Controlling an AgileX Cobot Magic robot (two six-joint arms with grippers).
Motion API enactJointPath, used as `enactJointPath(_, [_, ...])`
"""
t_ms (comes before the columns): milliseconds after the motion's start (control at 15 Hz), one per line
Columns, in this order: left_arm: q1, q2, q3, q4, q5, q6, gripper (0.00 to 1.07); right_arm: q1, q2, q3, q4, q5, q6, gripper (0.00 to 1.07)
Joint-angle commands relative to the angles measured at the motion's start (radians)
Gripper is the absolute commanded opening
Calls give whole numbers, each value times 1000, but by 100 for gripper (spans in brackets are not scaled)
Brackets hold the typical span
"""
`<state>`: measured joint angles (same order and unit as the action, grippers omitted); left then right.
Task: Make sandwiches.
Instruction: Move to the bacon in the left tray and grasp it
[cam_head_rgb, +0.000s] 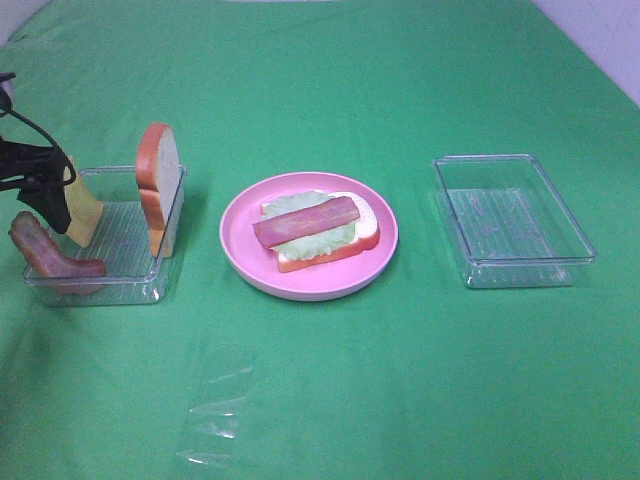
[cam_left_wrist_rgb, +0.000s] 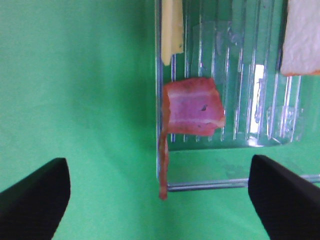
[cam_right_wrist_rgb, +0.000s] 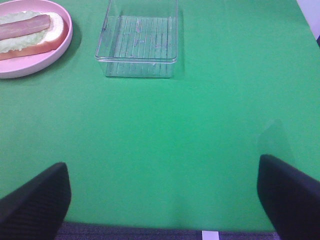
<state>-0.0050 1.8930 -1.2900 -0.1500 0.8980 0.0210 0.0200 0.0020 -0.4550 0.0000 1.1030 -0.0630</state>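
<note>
A partial sandwich (cam_head_rgb: 318, 232) lies on the round pink plate (cam_head_rgb: 300, 283): a white bread slice, a lettuce leaf (cam_head_rgb: 315, 240) and a bacon strip (cam_head_rgb: 305, 221) on top. It also shows in the right wrist view (cam_right_wrist_rgb: 30, 31). The left clear tray (cam_head_rgb: 130, 285) holds an upright bread slice (cam_head_rgb: 159, 183), a yellow cheese square (cam_head_rgb: 86, 215) and a bacon strip (cam_head_rgb: 45, 255). My left gripper (cam_head_rgb: 45, 195) hovers over that tray's left side, open and empty (cam_left_wrist_rgb: 157, 205), with the bacon (cam_left_wrist_rgb: 192, 106), cheese (cam_left_wrist_rgb: 171, 27) and bread (cam_left_wrist_rgb: 301, 37) ahead of it. My right gripper (cam_right_wrist_rgb: 162, 200) is open and empty over bare cloth.
An empty clear tray (cam_head_rgb: 512, 262) stands right of the plate and shows in the right wrist view (cam_right_wrist_rgb: 137, 55). A crumpled piece of clear film (cam_head_rgb: 215, 420) lies on the green cloth near the front. The right arm is outside the exterior view.
</note>
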Motion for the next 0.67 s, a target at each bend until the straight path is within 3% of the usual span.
enactJointPath(67, [-2,27,-14,-16,-9,2,88,-6,3,2,0,-7,-8,97])
enactJointPath(667, [-5,30,-14,-15,-20,3,87,-6,3,2,0,-7,-8,97])
